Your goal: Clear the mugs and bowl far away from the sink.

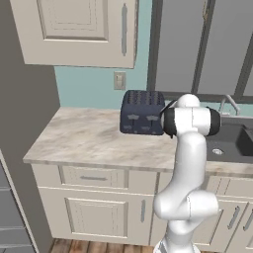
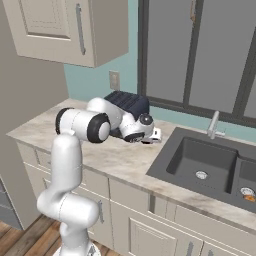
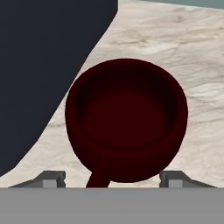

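A dark maroon mug stands upright on the marble counter, close in front of my gripper in the hand view. The mug's handle points toward the hand. My fingertips stand wide apart, one on each side of the mug's lower body, with the jaws open around it. In the right base view the gripper hangs low over the counter just right of the toaster, left of the sink. The bowl is out of view.
A dark navy toaster stands right beside the mug. A slim silver faucet rises behind the sink. A small orange scrap lies in the right basin. Wall cabinets hang above the bare counter stretch.
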